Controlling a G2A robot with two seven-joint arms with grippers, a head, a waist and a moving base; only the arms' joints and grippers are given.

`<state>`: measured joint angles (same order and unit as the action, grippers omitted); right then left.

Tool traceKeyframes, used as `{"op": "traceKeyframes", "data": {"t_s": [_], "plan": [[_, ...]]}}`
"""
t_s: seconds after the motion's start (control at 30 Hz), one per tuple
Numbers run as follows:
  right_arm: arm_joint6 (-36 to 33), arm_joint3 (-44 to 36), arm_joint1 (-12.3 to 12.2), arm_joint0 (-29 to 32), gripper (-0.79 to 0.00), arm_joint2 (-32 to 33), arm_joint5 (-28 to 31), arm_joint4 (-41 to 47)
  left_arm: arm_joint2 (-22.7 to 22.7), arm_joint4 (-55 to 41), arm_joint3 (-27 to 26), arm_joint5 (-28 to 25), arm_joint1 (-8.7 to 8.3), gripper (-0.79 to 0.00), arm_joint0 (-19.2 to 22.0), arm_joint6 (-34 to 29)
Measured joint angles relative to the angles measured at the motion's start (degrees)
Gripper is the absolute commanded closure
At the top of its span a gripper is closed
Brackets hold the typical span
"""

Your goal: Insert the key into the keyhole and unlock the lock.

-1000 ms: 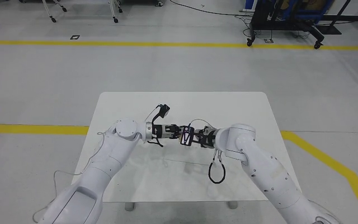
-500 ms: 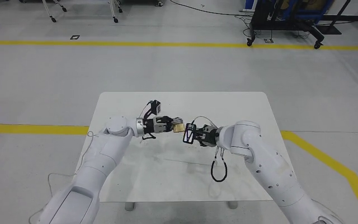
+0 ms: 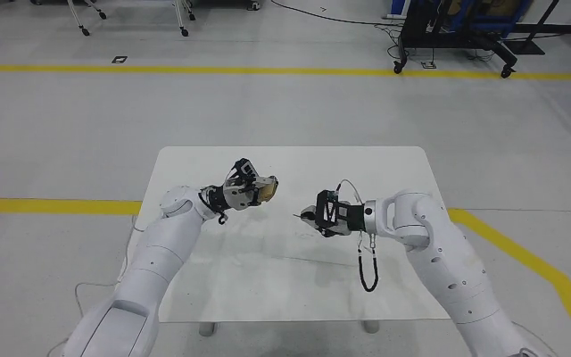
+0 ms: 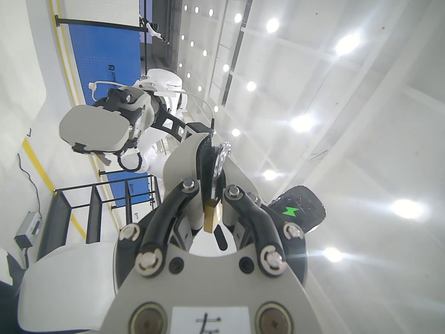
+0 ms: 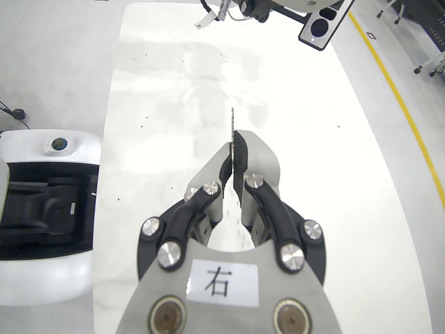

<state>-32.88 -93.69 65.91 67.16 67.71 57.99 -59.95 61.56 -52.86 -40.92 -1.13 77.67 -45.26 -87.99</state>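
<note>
**Padlock and key held apart above the bench**

Top view: the left end effector (image 3: 260,189) is raised over the left part of the white round-cornered bench (image 3: 393,170). It is pressed together on a small brass padlock (image 3: 268,186). The right end effector (image 3: 310,215) sits over the middle of the bench, pinching a thin flat metal key (image 3: 299,216) whose tip points toward the brass padlock. A clear gap lies between the two, and the metal key is not in the keyhole. A black cable loop (image 3: 367,272) hangs from the right arm above the bench.

Left wrist view: the left end effector (image 4: 212,154) points up toward the ceiling lights, with its two fingers (image 4: 180,165) closed on the brass padlock (image 4: 212,215). The brass body sits low between the fingers, near the palm. A silver metal part rises from it between the pads.

Right wrist view: the right end effector (image 5: 233,140) has its fingers (image 5: 257,154) pressed together on the metal key (image 5: 232,119), which is seen edge-on. The blade sticks out past the fingertips, above the bench (image 5: 313,140). The left end effector is farther off, past the key's tip and well apart from it
</note>
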Motion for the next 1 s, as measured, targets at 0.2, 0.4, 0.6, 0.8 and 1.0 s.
{"op": "traceKeyframes", "data": {"t_s": [0.2, 0.4, 0.6, 0.8, 1.0], "plan": [[2.23, 2.47, -1.81, -1.76, 0.0, -6.36, 0.01, 12.49, -0.68, -2.49, -5.17, 7.04, -0.14, 0.0, -2.62, -0.01], [-3.52, 6.42, -5.65, -7.25, 0.0, -11.06, 0.01, 29.59, -2.59, 2.39, -9.08, 11.62, -1.72, 0.0, -3.36, -0.01], [-9.82, 9.39, -7.71, -11.24, 0.0, -14.18, 0.01, 36.47, -4.8, 6.95, -9.96, 10.68, -2.62, 0.0, -2.9, -0.01], [-11.47, 11.19, -8.58, -13.58, 0.0, -16.07, 0.01, 38.51, -6.01, 7.74, -9.93, 10.2, -3.21, 0.0, -2.32, -0.01], [-13.11, 12.86, -8.56, -15.61, 0.0, -18.83, 0.01, 38.17, -7.46, 11.24, -9.19, 8.19, -3.59, 0.0, -1.41, 0.09]]}}
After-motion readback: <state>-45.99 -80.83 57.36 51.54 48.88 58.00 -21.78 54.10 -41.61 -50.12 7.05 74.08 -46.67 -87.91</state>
